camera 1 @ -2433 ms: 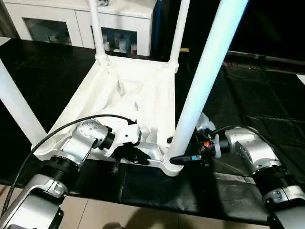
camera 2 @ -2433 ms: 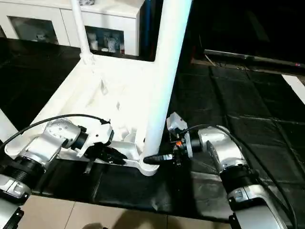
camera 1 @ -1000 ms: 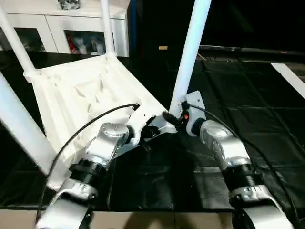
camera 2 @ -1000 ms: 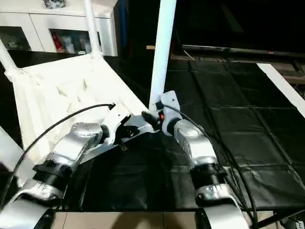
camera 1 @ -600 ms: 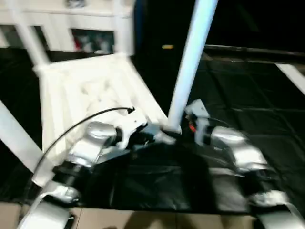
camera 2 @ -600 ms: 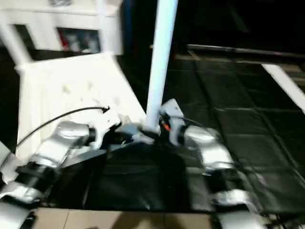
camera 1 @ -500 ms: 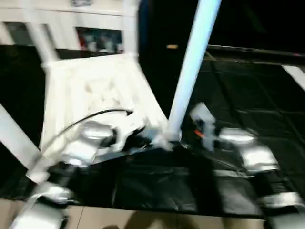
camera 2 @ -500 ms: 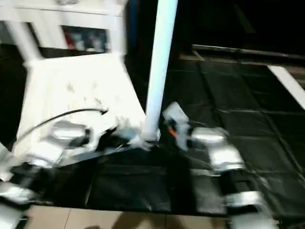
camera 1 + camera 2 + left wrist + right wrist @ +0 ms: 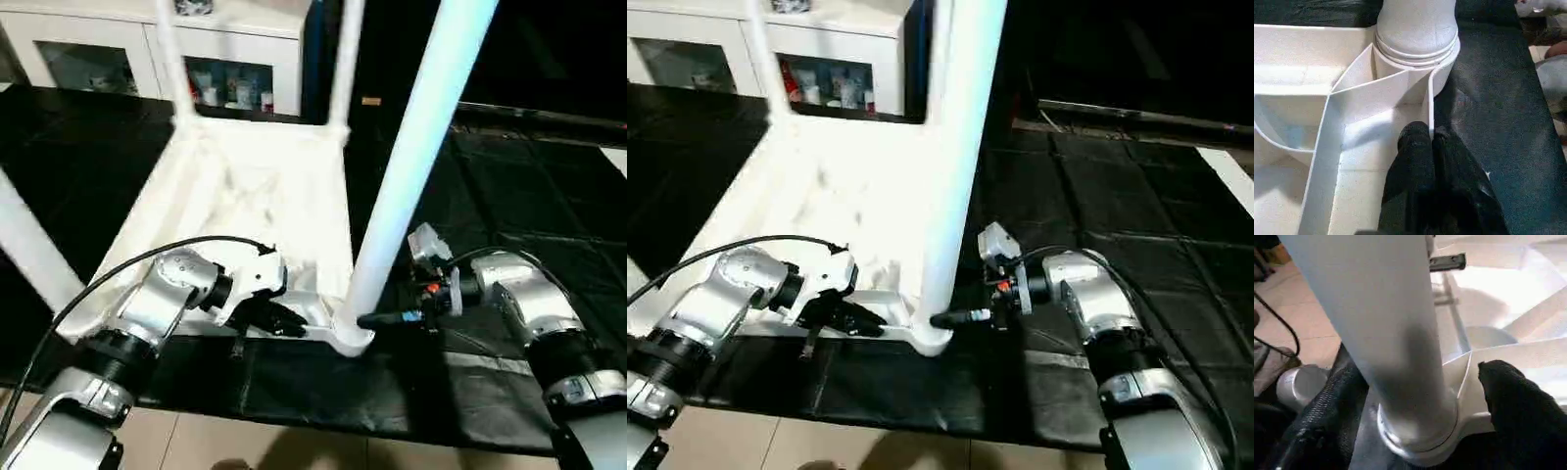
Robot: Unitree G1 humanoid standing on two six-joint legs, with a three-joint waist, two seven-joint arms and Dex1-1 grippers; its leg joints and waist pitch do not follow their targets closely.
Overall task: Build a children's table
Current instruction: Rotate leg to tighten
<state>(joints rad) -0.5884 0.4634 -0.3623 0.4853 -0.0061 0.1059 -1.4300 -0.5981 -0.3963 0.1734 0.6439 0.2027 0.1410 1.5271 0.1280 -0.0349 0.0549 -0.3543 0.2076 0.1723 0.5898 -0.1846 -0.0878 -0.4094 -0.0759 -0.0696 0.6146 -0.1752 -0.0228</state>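
The children's table [image 9: 255, 186] lies upside down on the black mat, its white legs pointing up. My left gripper [image 9: 284, 321] is at the near rim, beside the near right leg [image 9: 411, 157]. In the left wrist view its fingers [image 9: 1415, 152] are shut on the thin wall of the frame, just short of the leg socket [image 9: 1418, 44]. My right gripper [image 9: 377, 318] reaches in from the right at that leg's base. In the right wrist view it stands open, one finger [image 9: 1322, 411] on each side of the leg [image 9: 1376, 323], the other finger [image 9: 1515, 399] clear of it.
A white cabinet with glass doors [image 9: 108, 59] stands behind the mat. The other legs rise at the far left [image 9: 168, 49], far right [image 9: 345, 59] and near left [image 9: 29, 245]. A black cable [image 9: 127, 264] loops over my left forearm. Pale floor [image 9: 294, 441] shows past the mat's near edge.
The whole picture has swung and steadied, so the camera moved. Both grippers stay at the same near corner; the left keeps its hold on the frame wall, the right stays around the leg.
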